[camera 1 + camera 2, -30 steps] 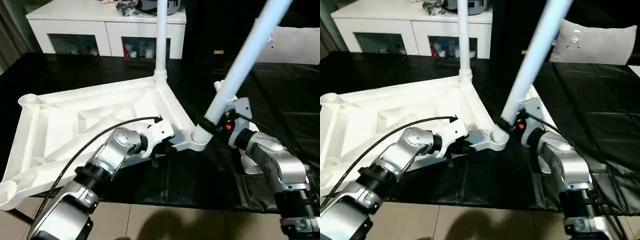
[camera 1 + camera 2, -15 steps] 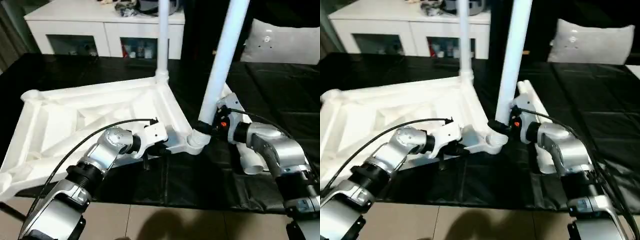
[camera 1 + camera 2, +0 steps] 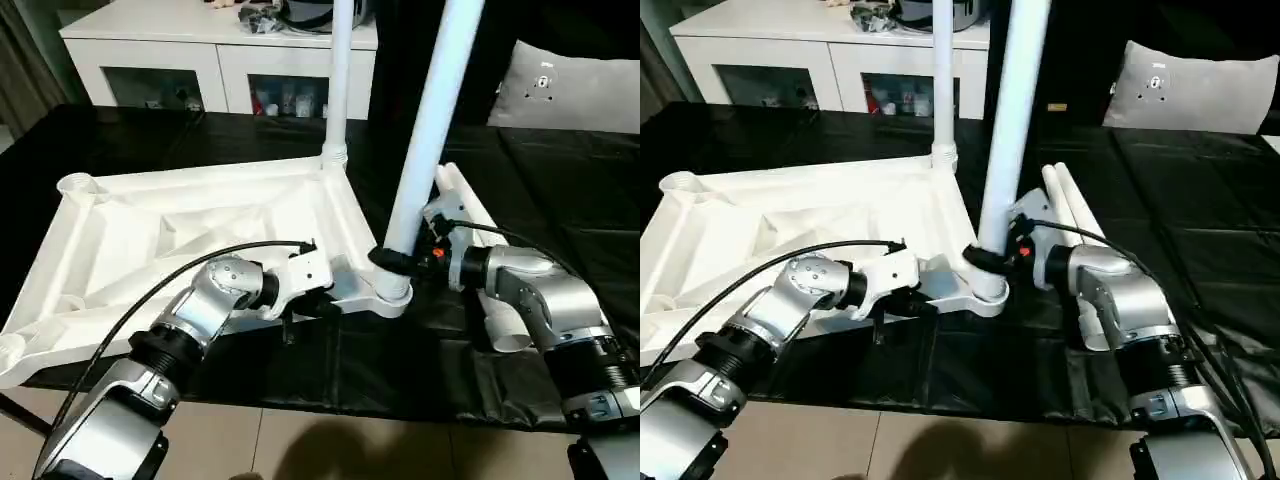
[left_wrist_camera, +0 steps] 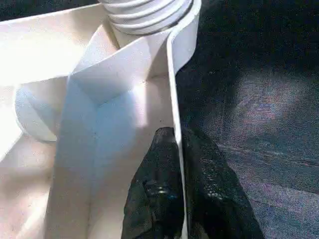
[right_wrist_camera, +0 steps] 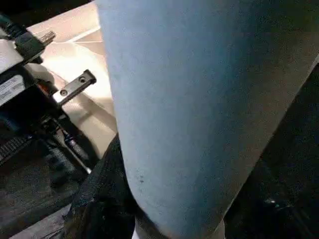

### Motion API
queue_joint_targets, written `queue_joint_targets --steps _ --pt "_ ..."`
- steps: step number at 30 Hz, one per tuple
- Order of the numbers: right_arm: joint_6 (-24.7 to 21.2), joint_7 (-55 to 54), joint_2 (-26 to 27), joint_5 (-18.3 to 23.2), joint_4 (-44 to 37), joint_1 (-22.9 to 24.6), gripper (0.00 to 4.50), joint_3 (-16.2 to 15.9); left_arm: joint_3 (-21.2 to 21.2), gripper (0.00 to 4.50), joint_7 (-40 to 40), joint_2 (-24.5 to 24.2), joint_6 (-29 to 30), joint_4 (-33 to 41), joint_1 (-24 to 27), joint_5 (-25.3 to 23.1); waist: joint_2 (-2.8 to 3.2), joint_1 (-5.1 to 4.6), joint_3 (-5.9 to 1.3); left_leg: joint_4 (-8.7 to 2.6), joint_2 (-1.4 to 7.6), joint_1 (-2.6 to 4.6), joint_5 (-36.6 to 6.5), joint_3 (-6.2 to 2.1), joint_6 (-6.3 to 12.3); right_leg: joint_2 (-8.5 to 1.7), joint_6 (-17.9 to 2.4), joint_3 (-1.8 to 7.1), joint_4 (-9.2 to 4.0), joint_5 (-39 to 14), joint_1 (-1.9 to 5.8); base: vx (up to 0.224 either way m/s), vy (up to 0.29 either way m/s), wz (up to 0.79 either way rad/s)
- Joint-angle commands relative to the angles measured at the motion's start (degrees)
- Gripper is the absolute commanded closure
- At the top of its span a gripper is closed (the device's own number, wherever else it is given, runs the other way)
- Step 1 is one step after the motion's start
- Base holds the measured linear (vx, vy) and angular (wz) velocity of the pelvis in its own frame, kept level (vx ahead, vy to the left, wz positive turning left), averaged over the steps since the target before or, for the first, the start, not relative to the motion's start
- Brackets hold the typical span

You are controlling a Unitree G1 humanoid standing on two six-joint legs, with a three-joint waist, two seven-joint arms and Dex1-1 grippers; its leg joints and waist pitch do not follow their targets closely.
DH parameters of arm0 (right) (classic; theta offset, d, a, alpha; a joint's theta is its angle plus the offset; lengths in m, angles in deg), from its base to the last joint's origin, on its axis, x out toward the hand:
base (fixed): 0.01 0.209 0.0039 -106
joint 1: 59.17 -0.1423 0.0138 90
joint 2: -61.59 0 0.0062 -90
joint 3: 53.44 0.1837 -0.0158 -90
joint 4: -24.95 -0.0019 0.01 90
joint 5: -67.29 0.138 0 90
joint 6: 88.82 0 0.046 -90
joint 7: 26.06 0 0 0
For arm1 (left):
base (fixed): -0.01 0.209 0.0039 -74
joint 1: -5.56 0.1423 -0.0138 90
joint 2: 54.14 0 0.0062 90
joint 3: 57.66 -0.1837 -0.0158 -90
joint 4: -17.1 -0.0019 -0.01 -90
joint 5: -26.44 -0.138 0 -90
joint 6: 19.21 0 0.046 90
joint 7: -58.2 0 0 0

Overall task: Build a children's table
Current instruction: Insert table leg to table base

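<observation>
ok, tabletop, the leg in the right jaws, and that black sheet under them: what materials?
Tabletop: looks moulded white plastic, matte, thin ribs underneath. Leg: smooth white tube, probably plastic; cannot rule out painted metal. Black sheet: thin glossy film, creased, likely plastic.

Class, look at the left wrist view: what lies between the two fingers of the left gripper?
The thin side wall of the upturned white tabletop. The left gripper is shut on it, one black finger inside the rim, the other outside.
</observation>
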Motion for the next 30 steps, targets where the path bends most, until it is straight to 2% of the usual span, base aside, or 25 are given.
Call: queue_joint_targets --steps 1,4,9,16,19,22,25,27,28,29,30 --pt "-1.86 0.29 -0.32 -1.57 1.93 0.17 2.61 -2.19 -1.12 4.5 -1.73 -0.17 -1.13 -0.57 0.17 -0.97 -1.03 0.07 -3.18 -3.86 2.66 0.02 -10.43 -0.72 1.94 -5.18 -8.85 2.79 -4.57 -19.9 2.98 0.0 0.0 0.0" --pt "-1.94 0.9 -1.24 -1.97 2.57 -0.26 2.61 -2.29 -1.21 4.5 -1.77 -0.37 -1.51 -1.15 0.04 -1.34 -0.99 0.17 -3.27 -3.8 2.65 0.09 -10.23 -0.7 2.0 -5.19 -8.45 2.84 -4.62 -20.53 2.93 0.0 0.0 0.0" --pt "-2.0 1.87 -1.88 -2.12 2.96 -0.38 2.61 -2.05 -1.16 4.5 -2.24 -0.5 -1.58 -0.96 0.23 -1.44 -0.95 0.22 -3.35 -3.76 2.73 0.01 -9.27 -0.66 2.25 -5.14 -9.63 2.84 -4.28 -17.33 2.98 0.0 0.0 0.0" --pt "-1.46 1.57 0.09 -0.71 5.49 -0.79 2.61 -0.75 -1.13 4.5 -2.67 -0.36 -1.68 -1.01 0.21 -1.34 -0.85 0.18 -3.28 -3.82 2.73 0.04 -10.15 -0.67 2.04 -5.2 -9.71 2.81 -4.45 -18.61 2.95 0.0 0.0 0.0" --pt "-1.91 1.81 0.99 1.41 8.63 -0.81 2.61 1.77 -0.94 4.5 -2.76 -0.23 -1.59 -1.37 0.29 -1.26 -0.6 0.24 -3.32 -3.81 2.74 0.16 -10.7 -0.7 1.77 -5.24 -9.79 2.79 -4.54 -19.11 2.94 0.0 0.0 0.0" --pt "-1.57 1.22 1.36 2.02 10.02 0.2 2.61 3.05 -0.27 4.5 -2.04 0.03 -1.53 -1.92 0.3 -0.97 -0.4 0.27 -3.38 -3.83 2.78 0.09 -10.28 -0.74 1.76 -5.09 -10.3 2.74 -4.33 -17.28 3.01 0.0 0.0 0.0" --pt "-1.09 0.23 1.83 2.5 10.31 1.49 2.61 4.23 0.46 4.5 -1.03 0.38 -1.26 -2.21 0.37 -0.61 -0.44 0.35 -3.32 -3.83 2.75 0.16 -11.07 -0.67 1.76 -5.27 -10.34 2.73 -4.58 -18.24 3.0 0.0 0.0 0.0" --pt "0.51 -1.27 2.71 3.17 9.84 3.67 2.61 5.85 1.3 4.5 -0.08 0.82 -1.08 -2.2 0.69 0.0 -0.01 0.3 -3.2 -3.92 2.76 0.15 -11.82 -0.74 1.61 -5.22 -9.99 2.72 -4.76 -19.15 2.92 0.0 0.0 0.0" --pt "0.9 -2.27 3.36 3.76 9.48 4.61 2.61 6.94 1.63 4.5 0.08 1.01 -0.9 -2.19 0.85 0.36 -0.15 0.26 -3.26 -3.97 2.76 0.21 -12.1 -0.73 1.58 -5.21 -9.77 2.72 -4.84 -19.44 2.98 0.0 0.0 0.0" --pt "1.57 -3.96 4.61 4.87 8.21 6.65 2.61 8.74 1.99 4.5 0.34 1.22 -0.7 -2.14 1.14 0.7 0.27 0.26 -3.22 -4.09 2.75 0.25 -12.46 -0.81 1.49 -5.25 -9.28 2.78 -5.05 -20.15 2.9 0.0 0.0 0.0" --pt "1.82 -4.68 5.04 5.24 7.52 7.56 2.61 9.27 2.1 4.5 0.54 1.3 -0.68 -2.19 1.23 0.74 0.1 0.18 -3.27 -4.08 2.73 0.31 -12.8 -0.8 1.45 -5.21 -9.22 2.74 -5.02 -20.45 2.85 0.0 0.0 0.0"
